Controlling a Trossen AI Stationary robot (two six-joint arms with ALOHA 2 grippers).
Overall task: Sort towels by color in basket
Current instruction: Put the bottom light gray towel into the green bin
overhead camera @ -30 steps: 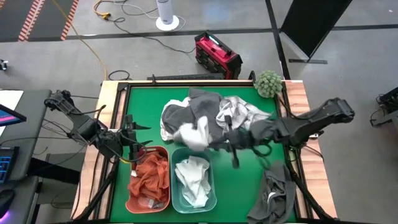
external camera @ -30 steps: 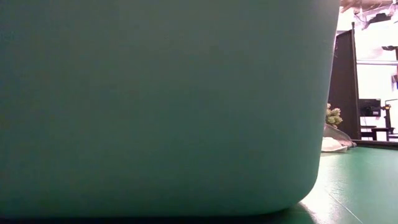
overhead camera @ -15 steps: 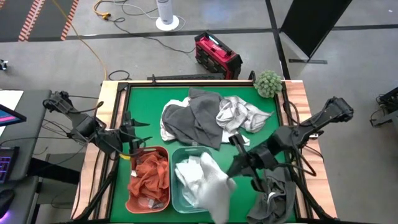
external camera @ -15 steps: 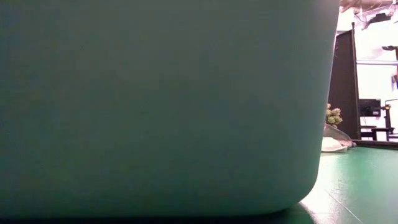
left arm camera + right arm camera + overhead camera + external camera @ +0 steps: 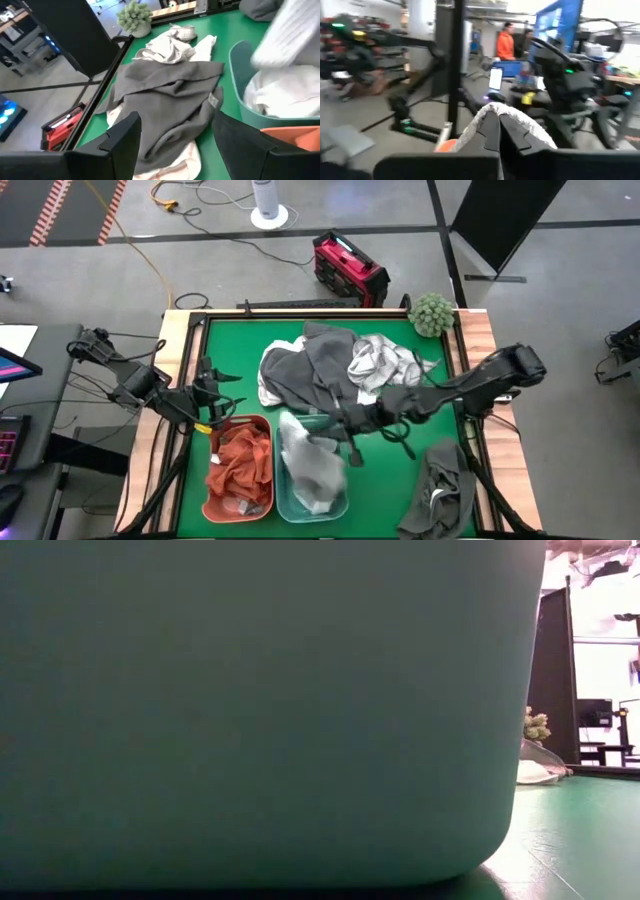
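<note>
High view: the right gripper [image 5: 345, 425] is reaching across the green table [image 5: 400, 480] over the teal bin [image 5: 340, 502], its fingers pinching a light grey towel [image 5: 312, 465] that is hanging down into that bin. Right wrist view is showing the same cloth [image 5: 512, 117] clamped between the closed fingers. White towels [image 5: 287, 90] are lying in the teal bin, rust-orange towels [image 5: 243, 463] are filling the orange bin [image 5: 212, 505] beside it, and a heap of dark grey and white towels [image 5: 335, 365] is sitting behind both. Another dark grey towel [image 5: 445, 490] is draping the table's near right corner. The left gripper [image 5: 207, 412] is hovering just beside the orange bin with its fingers spread wide, holding nothing.
</note>
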